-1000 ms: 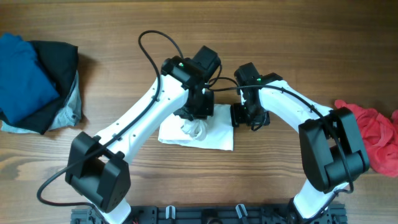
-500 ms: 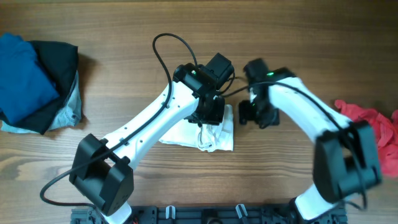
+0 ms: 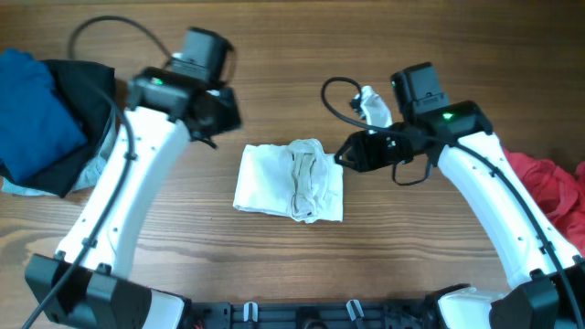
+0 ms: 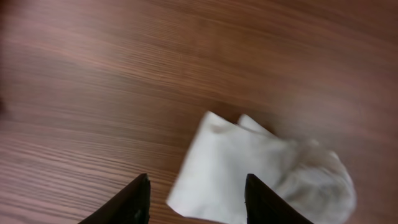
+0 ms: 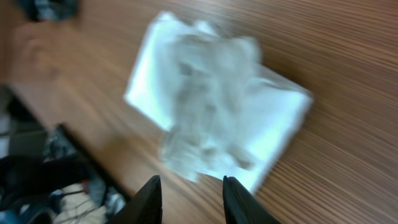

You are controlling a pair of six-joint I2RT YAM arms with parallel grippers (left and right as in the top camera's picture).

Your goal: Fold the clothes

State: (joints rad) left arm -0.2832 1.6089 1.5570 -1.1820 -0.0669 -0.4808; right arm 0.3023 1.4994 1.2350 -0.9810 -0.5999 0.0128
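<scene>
- White garment (image 3: 274, 178): folded into a rough rectangle, lying flat near the middle of the surface (image 3: 402, 260), a little toward the near edge. A rumpled, bunched ridge runs across its right half; the left half is smooth.
- Left hand (image 4: 196, 186): fingers spread, nothing between them. Overhead it sits up and left of the white garment, toward the far-left part of the surface, apart from the cloth. Its wrist view looks down on one folded corner of the garment and bare wood.
- Right hand (image 5: 191, 186): fingers apart with a narrower gap, nothing pinched. Overhead it is just beside the garment's right edge; it is raised clear of the cloth. Its wrist view is blurred, with the crumpled cloth under it.
- Red garment (image 3: 562, 187): loose heap at the right edge of the surface, partly behind the right arm.
- Pile of blue and dark clothes (image 3: 37, 119): at the left edge, toward the far-left corner.
</scene>
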